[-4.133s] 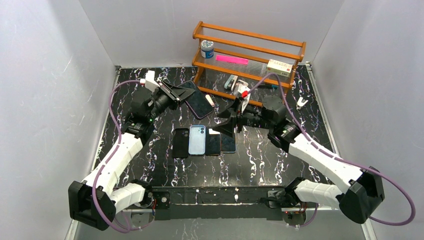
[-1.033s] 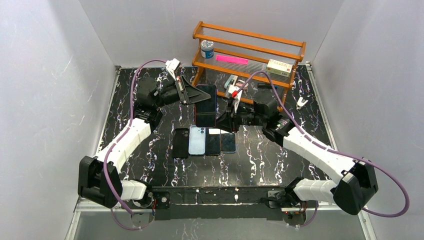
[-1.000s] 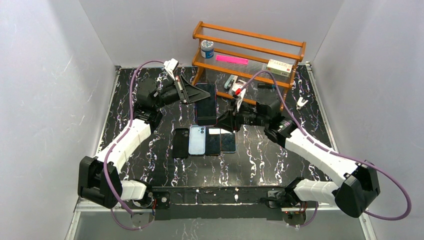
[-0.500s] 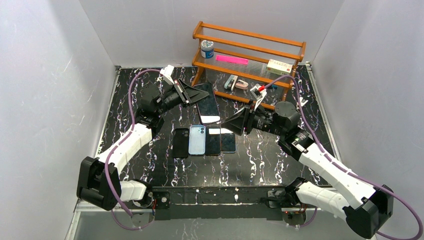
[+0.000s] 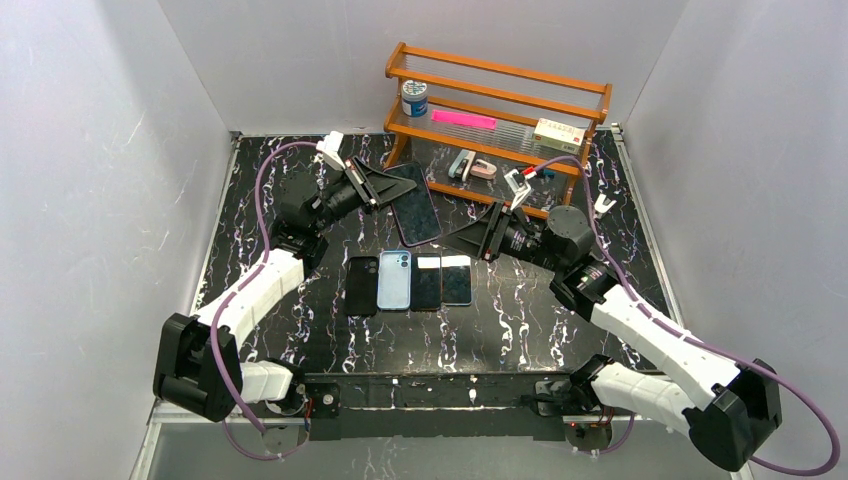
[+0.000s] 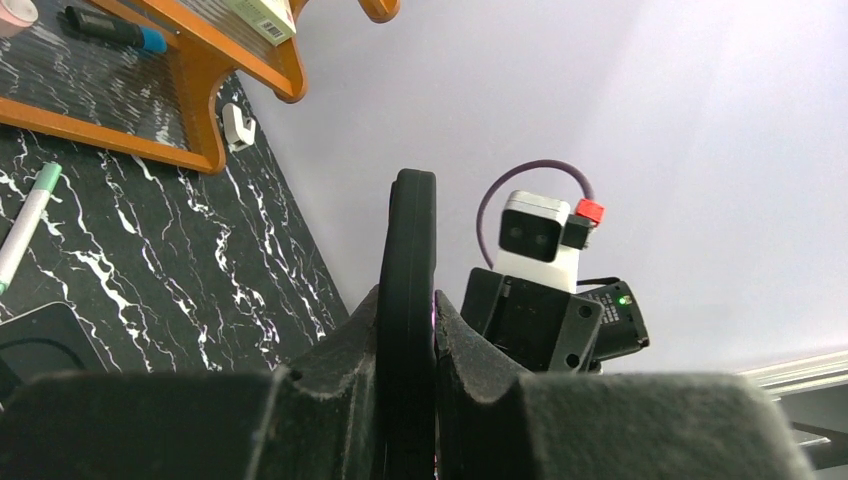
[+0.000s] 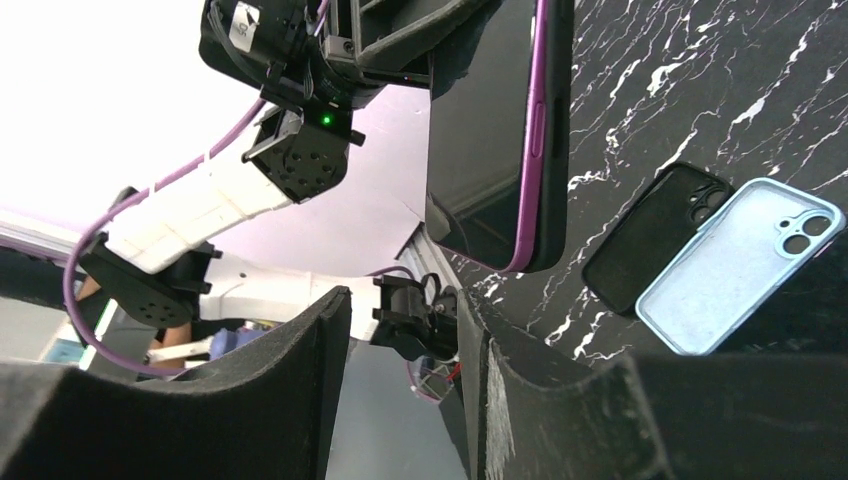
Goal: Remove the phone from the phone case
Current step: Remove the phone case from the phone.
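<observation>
"Two grippers. Which one has the dark phone in its black case with the purple rim (image 5: 416,205)?"
"The left gripper (image 5: 388,192). It is clamped on the phone's far left side, up off the black marble table (image 5: 560,320). The phone's long side runs far to near."
"And the right gripper (image 5: 470,235)?"
"Jaws slightly open, nothing in them. It is just right of the phone's near end, not touching."
"On the table?"
"One black empty case (image 5: 361,286), one light blue empty case (image 5: 394,280), two dark phones (image 5: 427,285)."
</observation>
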